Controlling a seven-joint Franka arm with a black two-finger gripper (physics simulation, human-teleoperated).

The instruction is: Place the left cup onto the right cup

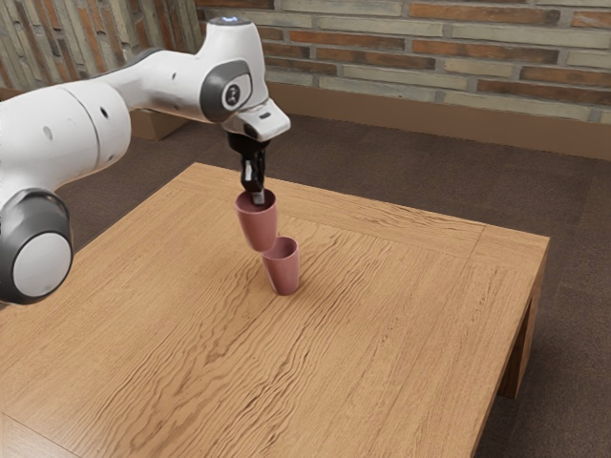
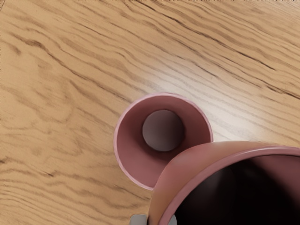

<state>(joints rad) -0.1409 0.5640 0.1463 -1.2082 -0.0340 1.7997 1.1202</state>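
The standing cup (image 2: 136, 154) is sitting upright on the wooden table (image 2: 70, 70), showing us its open mouth and the round base inside. The nearer cup (image 2: 206, 164) (same dusty pink, dark inside) is looming close to the camera, its wall covering one side of the standing cup's rim.

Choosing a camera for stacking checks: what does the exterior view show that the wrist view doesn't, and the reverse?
Exterior view: the arm, the gripper shut on the lifted cup at its rim, that cup tilted with its base by the rim of the standing cup, plus brick wall and floor. Wrist view: straight down into the standing cup to its round bottom, offset from the lifted cup's mouth. Both: the two pink cups and the wooden table.
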